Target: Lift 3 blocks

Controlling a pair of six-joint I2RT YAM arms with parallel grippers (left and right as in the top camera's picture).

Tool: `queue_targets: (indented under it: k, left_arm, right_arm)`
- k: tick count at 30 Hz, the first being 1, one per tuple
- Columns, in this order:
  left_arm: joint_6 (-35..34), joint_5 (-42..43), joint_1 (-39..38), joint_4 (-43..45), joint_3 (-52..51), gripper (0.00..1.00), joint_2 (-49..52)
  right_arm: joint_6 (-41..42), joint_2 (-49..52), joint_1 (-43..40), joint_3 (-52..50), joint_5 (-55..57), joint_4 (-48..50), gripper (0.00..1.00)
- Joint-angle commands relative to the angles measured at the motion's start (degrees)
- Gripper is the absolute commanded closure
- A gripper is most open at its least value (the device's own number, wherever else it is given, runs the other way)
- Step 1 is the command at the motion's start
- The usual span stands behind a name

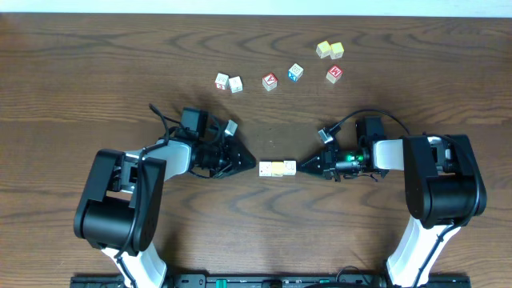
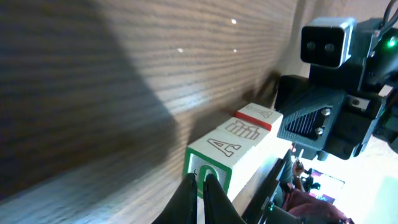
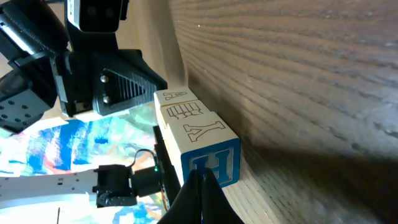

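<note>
A row of three small pale wooden cubes [image 1: 278, 168] sat end to end near the middle of the dark wooden counter [image 1: 96, 72], between the two arms. The left gripper [image 1: 253, 166] had its fingers pressed together, and their joined tip was just short of the row's left end. The right gripper [image 1: 302, 166], also pressed together, bore against the right end, so the row was touched only from the right.

In the left wrist view, the left gripper's tip was just short of a green-lettered face of the nearest cube [image 2: 208, 158]. A cube with a line drawing on it [image 2: 241, 129] came next, then a red-edged cube [image 2: 258, 115]. In the right wrist view, the closed fingers touched a blue-lettered end face [image 3: 211, 163].

The row seemed to lie on or just above the wood, though neither view made that clear.

Well apart, at the far side of the counter, lay loose lettered cubes [image 1: 270, 81] and a yellow-green pair [image 1: 330, 50].
</note>
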Motion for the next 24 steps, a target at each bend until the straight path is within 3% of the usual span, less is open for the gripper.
queue_targets:
  k: [1,24]
  left_arm:
    - [-1.4,0.9,-1.2,0.0,-0.2,0.93,0.3]
    - [-7.2,-0.6,-1.3,-0.8,-0.2,0.93,0.3]
  right_arm:
    - [1.3,1.0,0.4,-0.2,0.4,-0.2,0.99]
    - [2.4,1.0,0.4,-0.3,0.1,-2.3,0.99]
